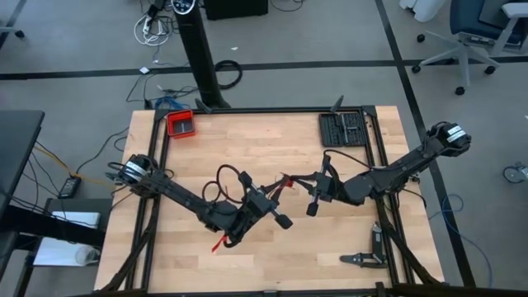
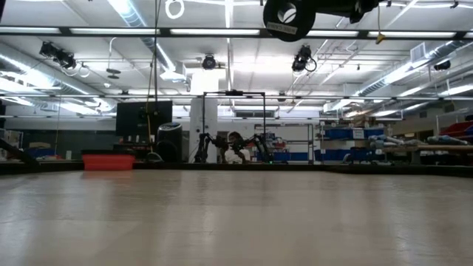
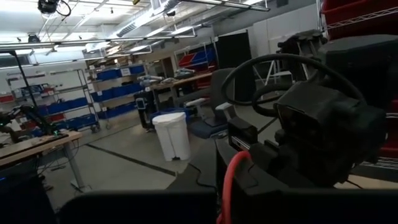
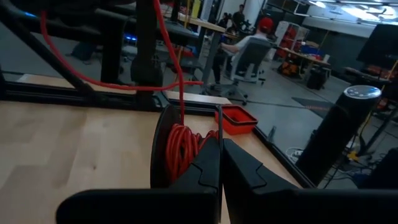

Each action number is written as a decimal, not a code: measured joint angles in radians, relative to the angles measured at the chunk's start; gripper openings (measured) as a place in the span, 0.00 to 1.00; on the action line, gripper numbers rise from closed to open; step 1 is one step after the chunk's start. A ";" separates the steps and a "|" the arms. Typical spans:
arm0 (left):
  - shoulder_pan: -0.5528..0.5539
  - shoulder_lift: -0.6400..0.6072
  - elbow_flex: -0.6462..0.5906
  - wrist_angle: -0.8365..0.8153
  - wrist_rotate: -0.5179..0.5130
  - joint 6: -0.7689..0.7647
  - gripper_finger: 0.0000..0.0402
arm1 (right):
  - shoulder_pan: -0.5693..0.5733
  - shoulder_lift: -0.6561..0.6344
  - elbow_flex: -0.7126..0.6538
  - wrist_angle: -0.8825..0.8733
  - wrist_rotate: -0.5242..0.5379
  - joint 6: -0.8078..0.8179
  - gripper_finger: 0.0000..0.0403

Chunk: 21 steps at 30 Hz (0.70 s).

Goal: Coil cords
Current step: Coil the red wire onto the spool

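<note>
Mid-coiling, table centre: right gripper clamped on red cord bundle; left gripper closed on cord's loose run. Next, likely: wrap remaining slack onto bundle without losing tension.

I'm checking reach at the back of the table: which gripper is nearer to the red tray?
Left. The left gripper, shut, is mid-table, toward the right arm's side of the red tray. The right gripper, also shut, sits farther out on that same side.
</note>
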 joint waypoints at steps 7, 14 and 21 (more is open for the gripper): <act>-0.005 0.000 0.000 -0.019 0.057 -0.077 0.00 | 0.000 0.000 0.000 -0.002 0.065 0.000 0.01; 0.014 0.000 0.000 -0.113 0.089 -0.193 0.00 | -0.002 -0.001 0.000 0.046 0.081 0.000 0.01; 0.046 0.000 0.000 -0.105 0.177 -0.253 0.00 | -0.002 -0.001 0.000 0.060 0.091 0.000 0.01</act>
